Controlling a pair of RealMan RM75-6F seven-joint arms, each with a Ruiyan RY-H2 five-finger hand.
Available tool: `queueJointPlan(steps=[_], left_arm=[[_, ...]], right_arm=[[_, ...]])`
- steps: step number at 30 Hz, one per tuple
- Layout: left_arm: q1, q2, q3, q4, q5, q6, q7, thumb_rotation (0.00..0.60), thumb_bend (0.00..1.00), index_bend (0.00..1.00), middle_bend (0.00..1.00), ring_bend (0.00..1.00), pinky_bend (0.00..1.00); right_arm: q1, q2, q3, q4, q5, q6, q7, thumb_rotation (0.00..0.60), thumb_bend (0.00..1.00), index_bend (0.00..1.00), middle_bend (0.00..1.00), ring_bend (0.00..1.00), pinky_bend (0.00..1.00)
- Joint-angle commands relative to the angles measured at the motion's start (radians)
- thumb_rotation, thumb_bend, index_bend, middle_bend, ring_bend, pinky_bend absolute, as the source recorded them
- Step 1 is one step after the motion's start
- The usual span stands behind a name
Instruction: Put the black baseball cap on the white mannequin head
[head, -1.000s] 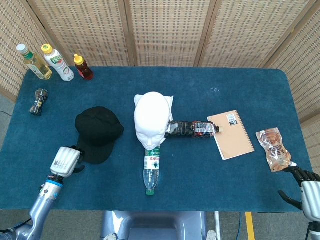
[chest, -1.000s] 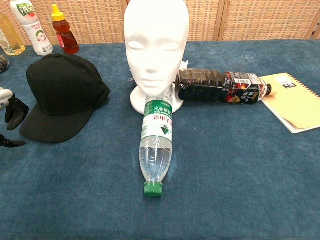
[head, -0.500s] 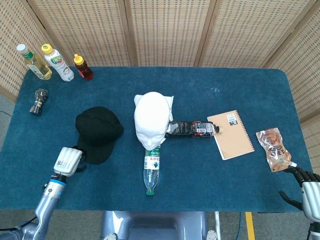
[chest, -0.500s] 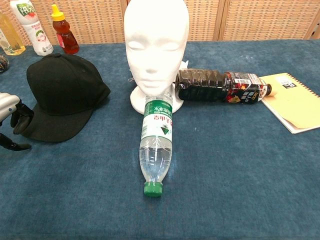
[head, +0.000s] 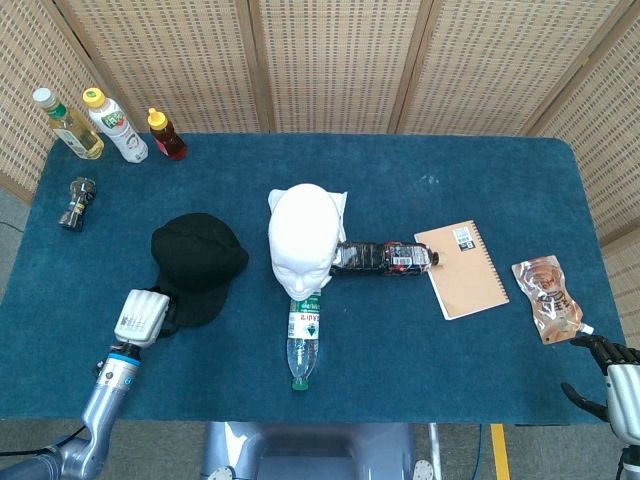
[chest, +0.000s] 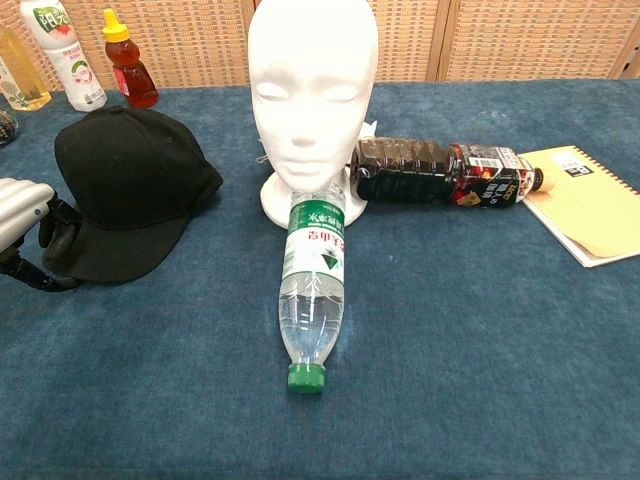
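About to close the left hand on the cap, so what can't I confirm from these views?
- Left hand fingers: under its own back in head view, cut by frame edge in chest view; contact with black baseball cap brim unclear.
- Right hand: cropped at head view corner, absent from chest view.

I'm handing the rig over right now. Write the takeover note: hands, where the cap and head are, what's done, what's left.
Left hand: at the brim edge of the black baseball cap, fingers around the rim in the chest view; whether it has a firm grip, I cannot tell.
Right hand: at the table's near right corner, open, holding nothing.
White mannequin head: upright mid-table, bare, with a clear water bottle lying in front of it and a dark bottle beside it.
Done: nothing placed yet.
Left: secure the cap, lift it, seat it on the head.
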Motion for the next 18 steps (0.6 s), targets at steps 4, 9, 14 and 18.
queueJointPlan(steps=[4,9,14,18], left_arm=[[-0.017,-0.029,-0.011,0.032,0.0,0.005,-0.023,0.6,0.14,0.75,0.69,0.54,0.68],[-0.036,-0.061,-0.033,0.068,0.006,0.032,-0.073,0.6,0.19,0.75,0.69,0.54,0.68],[-0.072,-0.084,-0.07,0.09,0.008,0.052,-0.099,0.6,0.19,0.75,0.69,0.54,0.68],[-0.11,-0.099,-0.108,0.104,0.004,0.063,-0.113,0.6,0.19,0.75,0.68,0.52,0.68]], right_arm=[[-0.002,0.001,0.003,0.002,0.003,0.003,0.003,0.6,0.15,0.34,0.39,0.43,0.42],[-0.002,0.0,0.004,0.004,0.006,0.002,0.004,0.6,0.15,0.34,0.39,0.43,0.42],[-0.003,0.002,0.005,0.003,0.005,0.004,0.003,0.6,0.15,0.34,0.39,0.43,0.42],[-0.005,0.002,0.006,0.004,0.005,0.008,0.005,0.6,0.15,0.34,0.39,0.43,0.42]])
